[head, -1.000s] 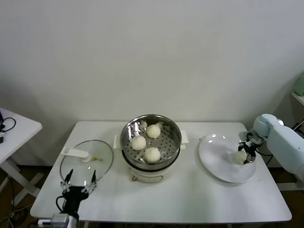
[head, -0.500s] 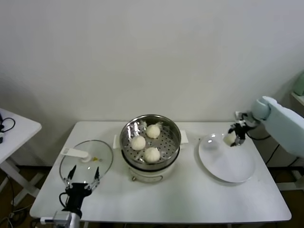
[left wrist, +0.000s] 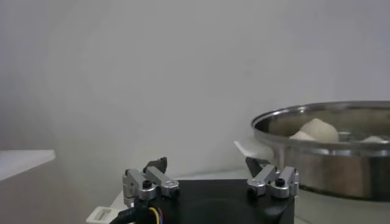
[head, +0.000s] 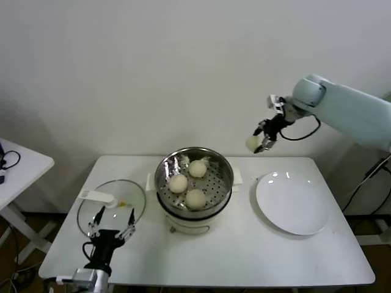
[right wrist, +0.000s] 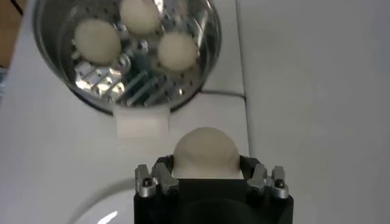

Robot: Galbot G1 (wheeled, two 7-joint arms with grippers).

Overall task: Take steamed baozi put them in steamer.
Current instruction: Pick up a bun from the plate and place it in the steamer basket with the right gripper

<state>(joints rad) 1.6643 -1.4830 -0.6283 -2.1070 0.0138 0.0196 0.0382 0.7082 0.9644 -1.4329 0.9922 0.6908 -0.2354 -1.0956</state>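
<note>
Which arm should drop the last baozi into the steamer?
Right. The right gripper already holds the baozi in the air beside the steamer; the left gripper is held above the glass lid, jaws open and empty.

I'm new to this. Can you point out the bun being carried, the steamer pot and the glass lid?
carried bun (right wrist: 205,152), right wrist view, its rounded top.
steamer pot (head: 225,166), head view, its steel rim.
glass lid (head: 131,204), head view, bare glass.

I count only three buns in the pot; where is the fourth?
The fourth baozi is held aloft in the right end effector, between the steamer and the white plate.
</note>
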